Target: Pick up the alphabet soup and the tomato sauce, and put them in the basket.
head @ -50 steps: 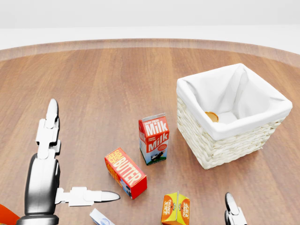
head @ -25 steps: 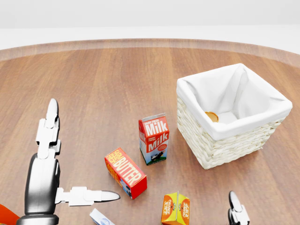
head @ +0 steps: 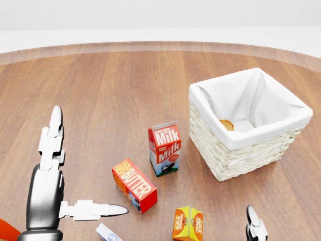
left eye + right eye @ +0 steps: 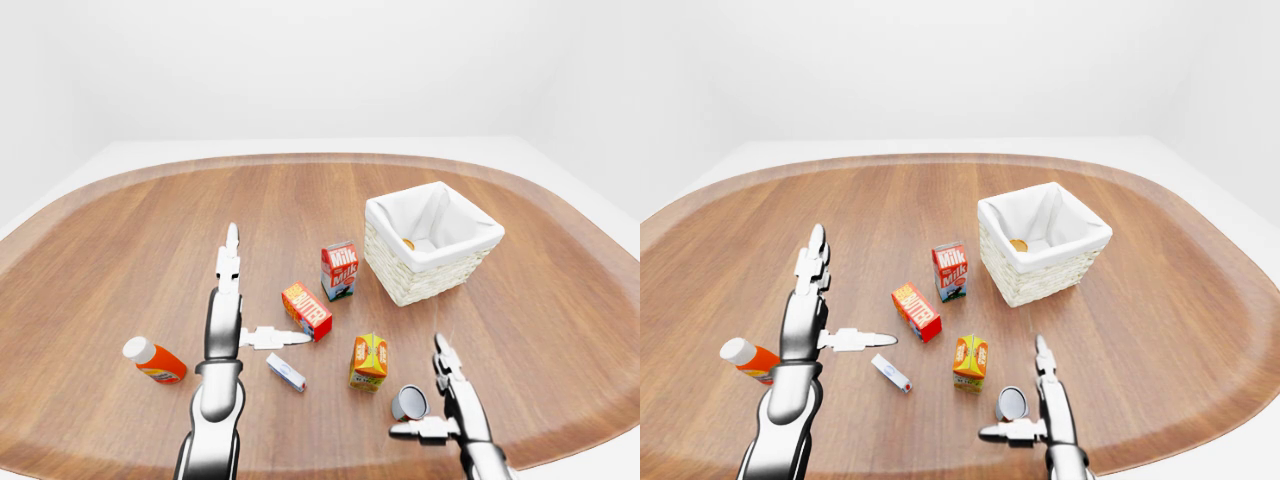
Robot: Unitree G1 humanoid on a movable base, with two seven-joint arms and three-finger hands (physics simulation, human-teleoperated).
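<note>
Left-eye view had the right hand (image 4: 445, 405) lowest, fingers spread, just beside a can (image 4: 408, 402) lying on the counter (image 4: 120, 250) — likely placed for a grasp. Left hand (image 4: 235, 315) hovered open, holding nothing. Farther up, the basket (image 4: 432, 262) showed one can's rim (image 3: 226, 125) inside — which can, I couldn't tell.
</note>
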